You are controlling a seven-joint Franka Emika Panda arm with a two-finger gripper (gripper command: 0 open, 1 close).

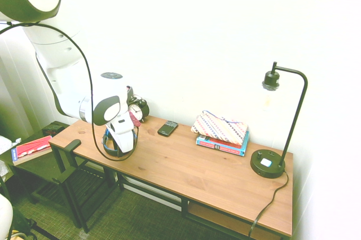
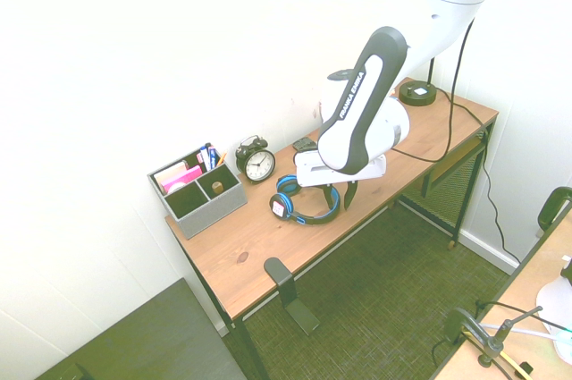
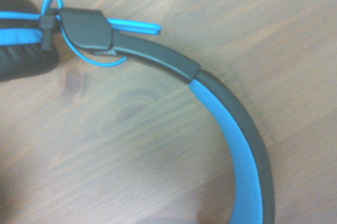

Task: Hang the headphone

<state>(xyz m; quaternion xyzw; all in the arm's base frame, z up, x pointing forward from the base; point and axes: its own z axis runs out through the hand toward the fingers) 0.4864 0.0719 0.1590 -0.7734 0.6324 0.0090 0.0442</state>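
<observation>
On a wooden desk against a white wall, the robot's hand hovers over the headband of the headphone, not yet gripping it; the headphone lies flat beside the clock, not yet hung.

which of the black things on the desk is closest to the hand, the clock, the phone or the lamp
The clock. It stands by the wall just behind the headphone, which the hand is over. The phone lies further along, and the lamp stands at the far end.
</observation>
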